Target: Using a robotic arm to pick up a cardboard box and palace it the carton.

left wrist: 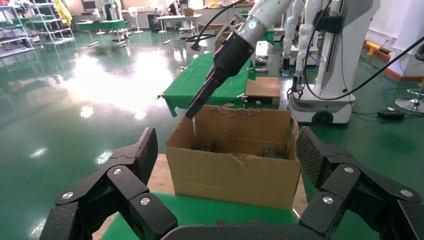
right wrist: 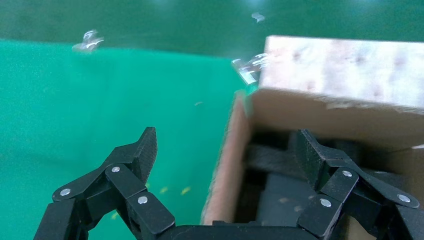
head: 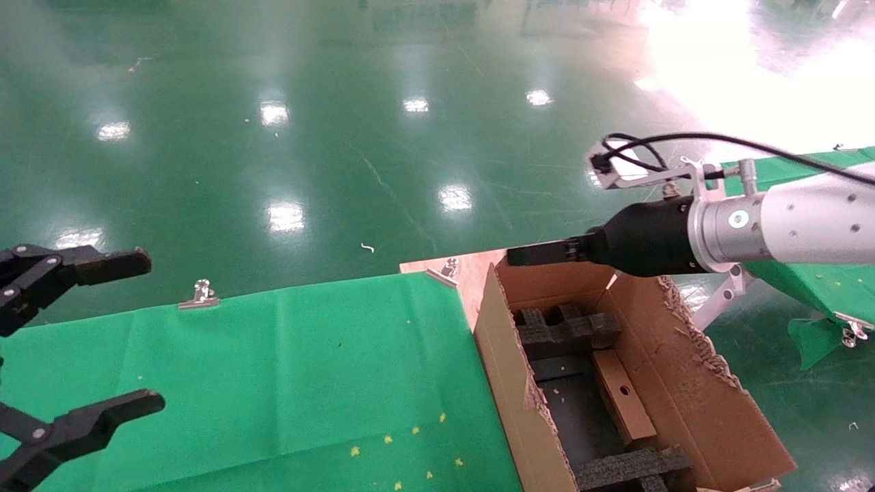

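Observation:
The large brown carton (head: 497, 355) with ragged flaps stands at the right end of the green table. The small cardboard box (head: 623, 403), round hole showing, lies inside it between black foam inserts (head: 567, 328). My right gripper (head: 523, 255) on the white arm hovers over the carton's far left corner, open and empty. In the right wrist view the gripper (right wrist: 226, 140) straddles the carton's wall (right wrist: 225, 165). My left gripper (head: 140, 333) is open and empty at the far left. In its wrist view it (left wrist: 227, 150) faces the carton (left wrist: 230, 175).
A green cloth (head: 273, 369) covers the table, held by metal clips (head: 199, 294). A wooden board (head: 465, 270) lies under the carton. A second green-covered table (head: 806, 273) stands to the right. Another robot's base (left wrist: 325, 55) stands beyond the carton.

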Action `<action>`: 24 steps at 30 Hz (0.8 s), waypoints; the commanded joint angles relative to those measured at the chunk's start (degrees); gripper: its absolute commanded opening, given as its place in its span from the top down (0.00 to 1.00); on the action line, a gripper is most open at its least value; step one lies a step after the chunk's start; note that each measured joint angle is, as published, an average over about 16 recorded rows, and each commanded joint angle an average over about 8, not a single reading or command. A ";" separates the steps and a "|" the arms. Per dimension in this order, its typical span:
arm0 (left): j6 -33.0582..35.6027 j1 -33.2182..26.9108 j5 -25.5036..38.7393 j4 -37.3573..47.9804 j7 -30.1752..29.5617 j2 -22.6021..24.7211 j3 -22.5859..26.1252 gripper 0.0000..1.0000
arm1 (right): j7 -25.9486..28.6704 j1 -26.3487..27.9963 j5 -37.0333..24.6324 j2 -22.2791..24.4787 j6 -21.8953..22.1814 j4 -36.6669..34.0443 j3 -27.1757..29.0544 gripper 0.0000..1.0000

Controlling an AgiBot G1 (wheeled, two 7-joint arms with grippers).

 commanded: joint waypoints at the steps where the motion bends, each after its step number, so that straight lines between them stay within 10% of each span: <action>1: 0.00 0.00 0.00 0.00 0.00 0.00 0.00 0.00 | -1.02 -0.88 0.30 -0.13 -0.60 -0.07 1.26 0.00; 24: 0.00 0.00 0.00 0.00 0.00 0.00 0.00 0.00 | -30.67 -24.58 10.83 -3.59 -18.36 -1.87 36.52 0.00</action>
